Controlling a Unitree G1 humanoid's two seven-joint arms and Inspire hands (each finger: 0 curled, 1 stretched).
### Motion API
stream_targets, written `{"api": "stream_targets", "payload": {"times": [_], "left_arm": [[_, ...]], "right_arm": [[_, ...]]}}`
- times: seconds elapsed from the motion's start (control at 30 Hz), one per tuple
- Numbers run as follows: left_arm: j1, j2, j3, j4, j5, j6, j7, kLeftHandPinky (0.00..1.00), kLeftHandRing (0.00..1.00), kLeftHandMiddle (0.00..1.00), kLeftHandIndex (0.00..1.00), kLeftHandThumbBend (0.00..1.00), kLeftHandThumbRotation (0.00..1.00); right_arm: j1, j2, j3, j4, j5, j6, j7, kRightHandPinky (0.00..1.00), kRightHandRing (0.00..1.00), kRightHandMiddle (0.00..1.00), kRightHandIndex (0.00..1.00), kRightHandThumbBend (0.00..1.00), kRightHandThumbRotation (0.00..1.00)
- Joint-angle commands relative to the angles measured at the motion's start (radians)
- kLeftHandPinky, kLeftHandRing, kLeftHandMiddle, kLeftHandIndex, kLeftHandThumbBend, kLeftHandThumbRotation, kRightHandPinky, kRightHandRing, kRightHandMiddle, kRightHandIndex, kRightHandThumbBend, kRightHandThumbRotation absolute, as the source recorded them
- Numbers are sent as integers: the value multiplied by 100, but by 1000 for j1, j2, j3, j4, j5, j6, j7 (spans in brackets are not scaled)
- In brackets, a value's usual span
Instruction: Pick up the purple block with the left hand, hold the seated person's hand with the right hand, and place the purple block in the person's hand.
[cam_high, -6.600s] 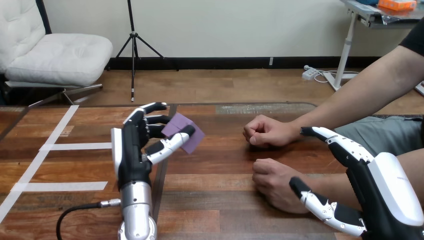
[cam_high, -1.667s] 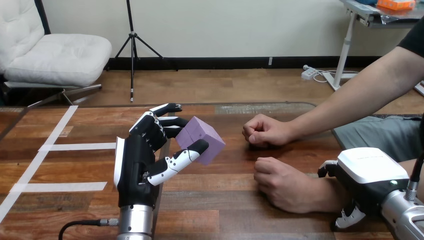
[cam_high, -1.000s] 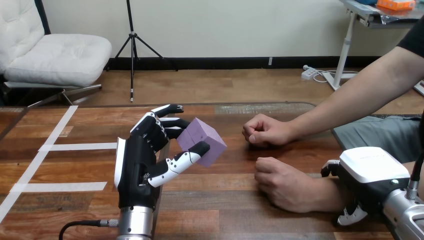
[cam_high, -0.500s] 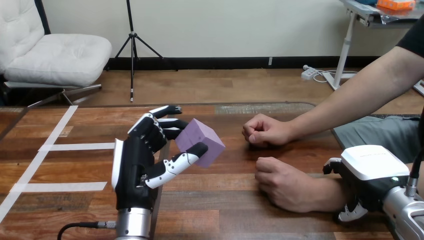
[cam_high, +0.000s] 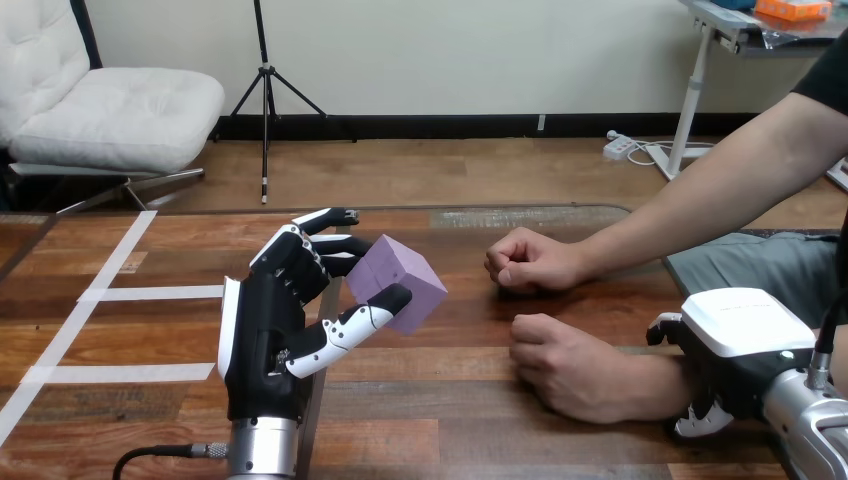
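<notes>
Grips the purple block (cam_high: 395, 283) in the left hand (cam_high: 262, 335), fingers (cam_high: 300, 245) and thumb curled round it, lifted clear of the counter (cam_high: 450, 420) and higher than several seconds back. Has scarcely shifted it over the last second or two; hangs well short of the person's nearer hand (cam_high: 565, 365). Has brought the right hand (cam_high: 745, 350) from open beside the forearm to lying over the person's wrist (cam_high: 645, 385), white shell up. Has yet to clasp there, one fingertip showing at the far side and the thumb at the near side, though mostly hidden under the shell. Means pick-up done but the hold not yet made. Leaves the handover: nearer hand a palm-down fist resting on the counter, so needs turning and opening before any placing. Leaves the farther fist (cam_high: 525, 262) alone.
</notes>
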Motion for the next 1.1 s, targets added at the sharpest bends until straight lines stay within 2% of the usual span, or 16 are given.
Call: {"api": "stream_targets", "payload": {"times": [0.0, 0.33, 0.5, 0.73, 1.0, 1.07], "left_arm": [[-13, -52, -14, -53, -12, -1, -10, 53, 48, 52, 64, 71, 0], [-8, -56, -18, -59, -32, 7, -29, 54, 49, 52, 64, 71, 0], [-4, -59, -19, -66, -41, 12, -38, 53, 49, 52, 64, 71, 0], [1, -60, -20, -74, -50, 18, -47, 54, 49, 53, 63, 71, 0], [2, -57, -18, -77, -29, 17, -29, 53, 49, 52, 63, 72, 0], [2, -56, -18, -77, -27, 14, -27, 53, 49, 52, 63, 72, 0]], "right_arm": [[-45, -22, 22, 67, 2, 8, -12, 77, 77, 78, 78, 82, 6], [-64, -24, 45, 105, 4, -5, -29, 74, 75, 76, 77, 82, 6], [-71, -21, 56, 109, 4, -6, -23, 73, 74, 75, 76, 81, 6], [-81, -5, 65, 126, 8, 7, -24, 68, 72, 75, 75, 81, 5], [-91, 3, 78, 134, 12, 25, 0, 60, 67, 71, 74, 79, 3], [-95, 6, 82, 134, 15, 39, 19, 58, 66, 71, 74, 78, 3]]}}
